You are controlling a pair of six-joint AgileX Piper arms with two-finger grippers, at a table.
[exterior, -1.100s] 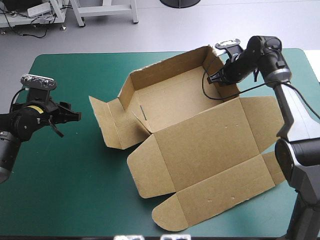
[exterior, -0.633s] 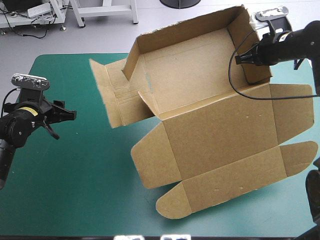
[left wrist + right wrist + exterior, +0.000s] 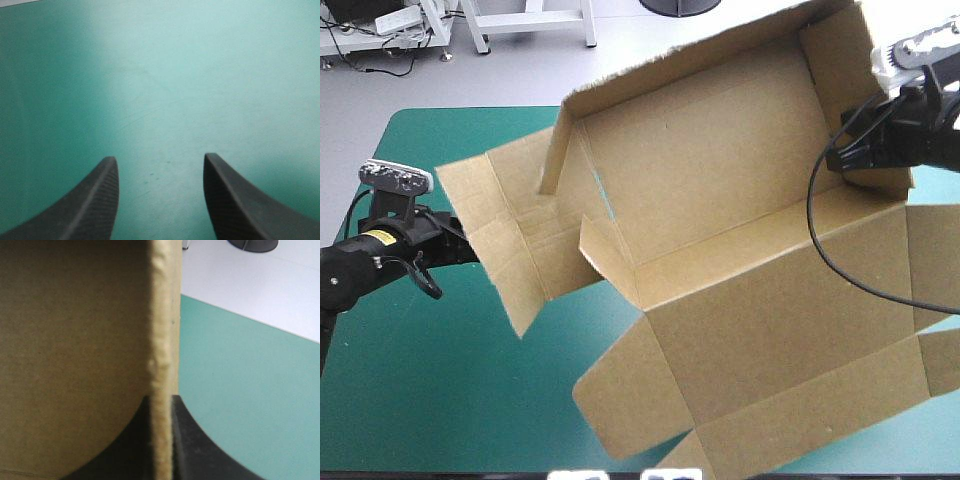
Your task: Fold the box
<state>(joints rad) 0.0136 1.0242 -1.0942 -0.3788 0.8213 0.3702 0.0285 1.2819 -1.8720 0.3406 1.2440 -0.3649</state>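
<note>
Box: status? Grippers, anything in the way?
Right gripper shut on box wall, box raised and tilted. Left gripper open over bare teal-green cover. No obstruction seen.

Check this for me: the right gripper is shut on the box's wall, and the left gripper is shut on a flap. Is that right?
Not quite. The left gripper is open over the teal-green cover, holding nothing; the left wrist view shows it. The right gripper is indeed shut on the wall of the box.
</note>
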